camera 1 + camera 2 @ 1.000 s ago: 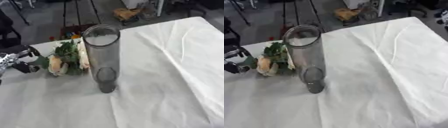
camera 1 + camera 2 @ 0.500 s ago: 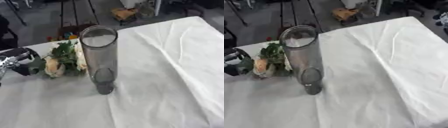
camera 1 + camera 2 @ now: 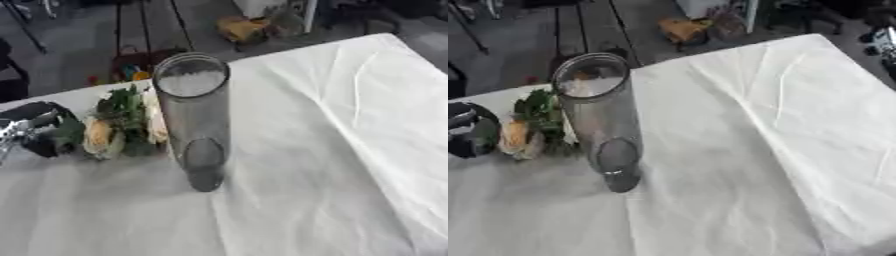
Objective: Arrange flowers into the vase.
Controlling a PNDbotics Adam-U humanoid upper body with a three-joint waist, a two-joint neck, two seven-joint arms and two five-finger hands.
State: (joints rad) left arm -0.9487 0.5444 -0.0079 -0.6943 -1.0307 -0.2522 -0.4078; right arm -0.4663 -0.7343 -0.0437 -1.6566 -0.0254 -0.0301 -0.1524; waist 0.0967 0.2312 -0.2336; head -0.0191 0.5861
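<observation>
A tall clear glass vase (image 3: pixel 197 120) stands upright on the white tablecloth, left of centre, with nothing in it. Just to its left a small bunch of flowers (image 3: pixel 118 127) lies on the cloth: a peach bloom, a pale bloom and green leaves. My left hand (image 3: pixel 31 131), black and silver, shows at the left edge, right against the bunch's leaves. Whether it holds them is hidden. My right hand shows only at the right eye view's upper right edge.
The white cloth (image 3: pixel 780 140) covers the table and lies in soft creases to the right and front. The table's far edge (image 3: pixel 737 47) runs diagonally behind the vase. Beyond it are the floor and dark furniture.
The whole picture has shifted a little, so the camera has moved. My left hand has sunk slightly, closer to the flowers. Vase and flowers stay in place.
</observation>
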